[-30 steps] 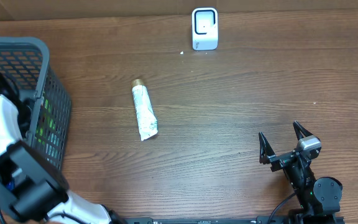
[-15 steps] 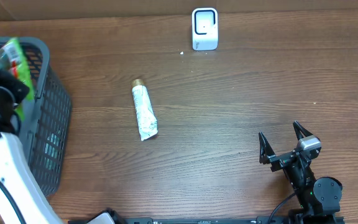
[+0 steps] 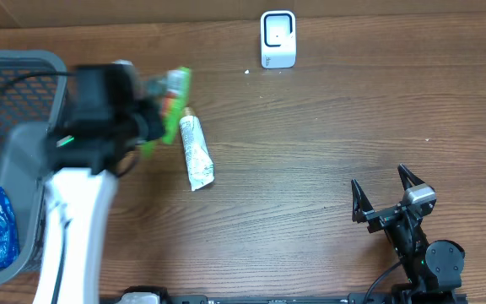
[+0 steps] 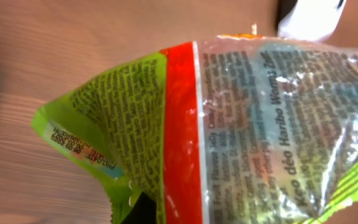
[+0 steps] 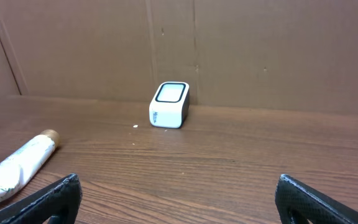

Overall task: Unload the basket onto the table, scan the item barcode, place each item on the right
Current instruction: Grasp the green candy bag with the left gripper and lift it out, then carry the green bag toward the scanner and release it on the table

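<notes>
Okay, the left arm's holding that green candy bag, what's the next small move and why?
Probably carry the candy bag to the right, over the middle of the table, and release it there. The left gripper is shut on the bag near the tube, well short of the scanner, and the right gripper sits open.

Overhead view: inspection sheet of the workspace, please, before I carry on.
Surface: wooden table, no spills seen.
Job's things: green Haribo bag held beside the grey basket; white scanner at the far edge.
Clutter: white tube lying flat; blue packet in the grey basket.
Grippers: left gripper shut on the Haribo bag; right gripper open, empty.
Cables: black cable by the right arm.
Surroundings: cardboard wall behind.
</notes>
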`<state>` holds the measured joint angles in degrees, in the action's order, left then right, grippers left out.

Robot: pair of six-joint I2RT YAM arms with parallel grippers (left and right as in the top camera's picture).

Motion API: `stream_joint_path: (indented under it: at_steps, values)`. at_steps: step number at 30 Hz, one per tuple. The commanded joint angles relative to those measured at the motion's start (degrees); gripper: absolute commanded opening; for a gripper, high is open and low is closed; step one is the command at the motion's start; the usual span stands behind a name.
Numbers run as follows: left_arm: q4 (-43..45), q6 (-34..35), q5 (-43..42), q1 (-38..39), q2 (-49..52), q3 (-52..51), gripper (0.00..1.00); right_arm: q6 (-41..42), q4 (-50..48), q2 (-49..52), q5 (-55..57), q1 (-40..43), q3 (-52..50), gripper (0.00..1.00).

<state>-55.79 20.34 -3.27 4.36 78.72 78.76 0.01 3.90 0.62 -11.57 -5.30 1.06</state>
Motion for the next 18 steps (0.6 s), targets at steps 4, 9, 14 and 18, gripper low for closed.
stream_joint_path:
  at_steps: [4,9,14,18]
  values:
    - [13.9,7.6,-0.2,13.1,14.6,-4.9,0.04,0.2,-0.3,-0.5,0.2,-0.3,-0.6,1.0]
    - [18.9,11.5,-0.4,18.1,24.5,-4.8,0.04,0.2,-0.3,-0.5,0.2,-0.3,-0.6,1.0]
    - [19.6,12.4,-1.3,19.7,28.4,-4.6,0.12,0.2,-0.3,-0.5,0.2,-0.3,-0.6,1.0]
    - [16.5,10.9,-1.2,19.7,27.7,-1.9,0.55,0.2,-0.3,-0.5,0.2,-0.3,-0.6,1.0]
